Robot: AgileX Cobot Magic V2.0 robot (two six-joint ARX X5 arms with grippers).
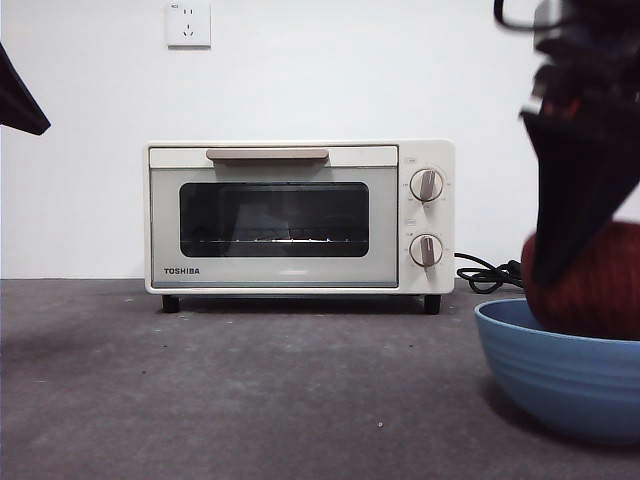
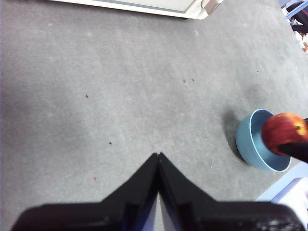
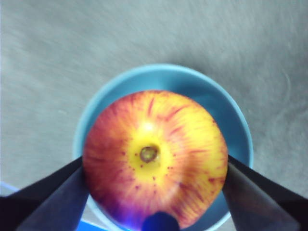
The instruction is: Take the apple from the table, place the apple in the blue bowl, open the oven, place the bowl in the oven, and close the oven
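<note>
My right gripper (image 3: 154,178) is shut on the red, yellow-streaked apple (image 3: 154,156), one jaw on each side, and holds it right over the blue bowl (image 3: 226,113). In the front view the apple (image 1: 600,285) sits low in the bowl's (image 1: 555,375) mouth at the right edge, under the dark gripper (image 1: 580,200). The left wrist view shows the apple (image 2: 283,132) above the bowl (image 2: 250,142) too. My left gripper (image 2: 158,155) hangs shut and empty over the bare table (image 2: 120,96). The cream oven (image 1: 300,215) stands at the back, its door closed.
A black power cord (image 1: 490,275) lies to the right of the oven. A wall socket (image 1: 188,24) sits above it. A black tip of the waiting arm (image 1: 18,100) shows at the upper left. The table (image 1: 250,390) stretches in front of the oven.
</note>
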